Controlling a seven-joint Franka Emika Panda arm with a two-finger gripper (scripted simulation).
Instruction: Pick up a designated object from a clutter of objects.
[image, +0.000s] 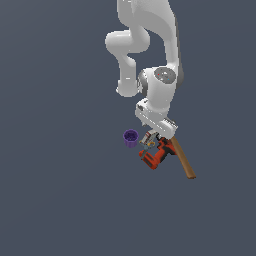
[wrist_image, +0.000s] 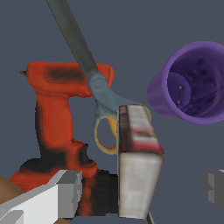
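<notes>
The designated object, a small whitish-grey package (wrist_image: 139, 153) with red and dark stripes, stands between my two grey fingers (wrist_image: 65, 192) in the wrist view. My gripper (wrist_image: 142, 190) is open, with a gap on each side of the package. In the exterior view my gripper (image: 150, 139) is low over the clutter and the package (image: 146, 143) is barely visible under it. The orange-red and black drill (wrist_image: 54, 113) lies beside the package and also shows in the exterior view (image: 156, 155).
A purple cup (wrist_image: 197, 83) stands on the package's other side, and near the exterior view's middle (image: 131, 138). Scissors with a yellow handle (wrist_image: 103, 131) lie across the drill, touching the package. A wooden hammer handle (image: 184, 161) runs towards the exterior view's lower right.
</notes>
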